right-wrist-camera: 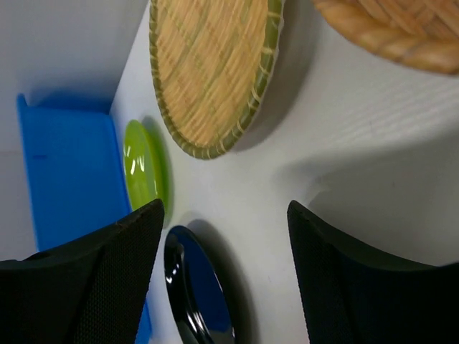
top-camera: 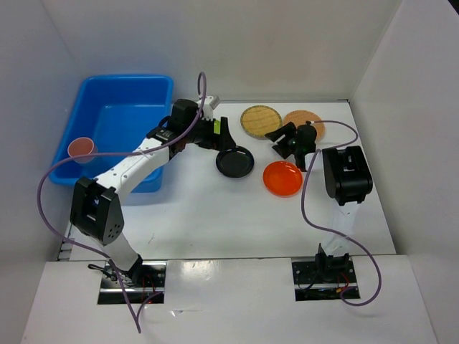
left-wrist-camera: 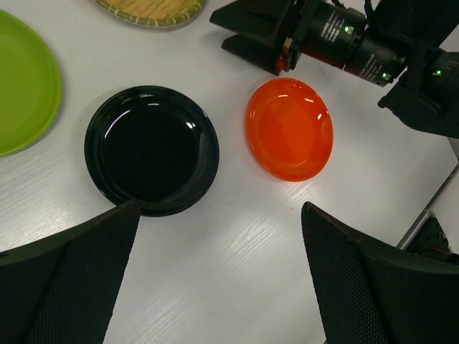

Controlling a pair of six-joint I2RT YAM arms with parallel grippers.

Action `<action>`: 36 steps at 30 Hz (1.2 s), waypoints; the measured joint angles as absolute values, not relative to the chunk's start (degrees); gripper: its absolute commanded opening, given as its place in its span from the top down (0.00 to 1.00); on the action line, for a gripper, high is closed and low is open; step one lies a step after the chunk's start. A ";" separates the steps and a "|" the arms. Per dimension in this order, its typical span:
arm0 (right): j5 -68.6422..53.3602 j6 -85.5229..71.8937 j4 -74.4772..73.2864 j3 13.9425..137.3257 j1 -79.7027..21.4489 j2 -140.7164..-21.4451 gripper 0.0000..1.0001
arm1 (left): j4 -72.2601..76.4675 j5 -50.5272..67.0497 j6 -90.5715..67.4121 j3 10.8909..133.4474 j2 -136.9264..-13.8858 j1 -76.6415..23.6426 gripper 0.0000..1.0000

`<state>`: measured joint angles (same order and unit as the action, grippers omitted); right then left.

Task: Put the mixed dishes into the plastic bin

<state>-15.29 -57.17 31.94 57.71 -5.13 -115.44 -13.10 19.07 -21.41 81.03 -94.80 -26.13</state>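
Blue plastic bin (top-camera: 115, 118): rectangular tub with smooth walls, rounded corners and a rolled rim. It is set at the far left of the table (top-camera: 215, 215). Its near and right sides are partly covered by the left arm (top-camera: 136, 168).
Pink cup (top-camera: 81, 148): round, matt salmon. It is seen inside the bin at the near left corner, close to the rim. Its base cannot be made out.
Black plate (left-wrist-camera: 152, 150): small, round and glossy, with highlights on the raised rim. It lies flat at mid-table, outside the bin.
Orange plate (left-wrist-camera: 290, 129): round, shiny and shallow. It lies just beside the black plate, apart from it.
Lime green plate (left-wrist-camera: 21, 82): glossy. It is located between the bin and the black plate, and is cut off by the frame edge in the left wrist view.
Green-edged woven plate (right-wrist-camera: 211, 72): flat disc of fine tan weave with a stitched border, at the far side of the table.
Brown woven plate (right-wrist-camera: 401, 29): coarser basketwork, only partly in frame. It is partly hidden by the right gripper in the overhead view.
Left gripper (left-wrist-camera: 221, 208): fingers are spread wide and nothing is held. One fingertip overlaps the black plate's far rim in the overhead view; there is no contact.
Right gripper (right-wrist-camera: 224, 208): fingers are spread wide and nothing is held. It is directed toward the woven plates.
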 measured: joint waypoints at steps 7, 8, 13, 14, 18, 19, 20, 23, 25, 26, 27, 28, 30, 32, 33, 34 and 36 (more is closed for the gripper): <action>-16.32 -60.71 36.69 63.22 -3.99 -122.78 0.34 | -13.87 19.09 -21.10 84.44 -99.46 -26.13 0.00; -16.32 -60.95 36.88 64.10 -3.95 -123.50 0.35 | -13.93 19.07 -21.08 85.06 -100.12 -26.13 0.00; -15.18 -62.15 36.25 66.28 -3.86 -125.03 0.36 | -14.15 18.83 -21.02 86.50 -102.00 -26.11 0.00; -14.92 -62.17 35.66 66.94 -3.86 -125.21 0.38 | -14.13 18.76 -20.99 86.54 -102.19 -26.02 0.00; -13.74 -62.81 34.76 69.69 -3.86 -126.87 0.39 | -14.15 18.76 -20.99 86.61 -102.52 -25.78 0.00; -13.50 -63.37 34.74 69.97 -3.86 -127.26 0.40 | -14.13 18.76 -20.99 86.63 -102.59 -25.69 0.00; -13.39 -63.70 34.81 70.22 -3.86 -127.55 0.40 | -14.13 18.76 -20.99 86.63 -102.67 -25.61 0.00; -12.69 -64.88 34.70 71.37 -3.86 -128.42 0.41 | -14.15 18.76 -20.93 86.63 -102.78 -25.21 0.00; -12.19 -65.19 34.54 72.25 -3.86 -128.86 0.42 | -14.15 18.74 -20.93 86.63 -102.80 -24.99 0.00; -11.79 -65.41 34.20 72.60 -3.86 -128.99 0.42 | -14.15 18.74 -20.91 86.63 -102.80 -24.82 0.00; -11.49 -65.71 33.87 72.71 -3.86 -129.05 0.45 | -14.13 18.76 -20.91 86.63 -102.80 -24.67 0.00; -11.22 -65.87 33.76 72.88 -3.88 -129.14 0.45 | -14.13 18.76 -20.91 86.63 -102.80 -24.51 0.00; -10.85 -66.26 33.23 73.58 -3.88 -129.58 0.53 | -14.11 18.76 -20.93 86.63 -102.80 -24.45 0.00; -10.55 -66.61 32.60 74.63 -3.99 -130.50 0.63 | -14.09 18.76 -20.93 86.63 -102.80 -24.08 0.00; -10.39 -66.67 31.92 75.55 -4.14 -131.02 0.65 | -14.06 18.74 -20.93 86.63 -102.80 -24.01 0.00; -10.20 -66.76 31.20 76.38 -4.16 -131.52 0.68 | -14.06 18.74 -20.93 86.63 -102.80 -23.94 0.00; -9.80 -66.85 29.93 77.71 -4.29 -132.22 0.80 | -14.06 18.79 -20.93 86.63 -102.83 -23.57 0.00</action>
<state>-9.80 -66.85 29.93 77.71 -4.29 -132.22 -14.06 18.79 -20.93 86.63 -102.83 -23.57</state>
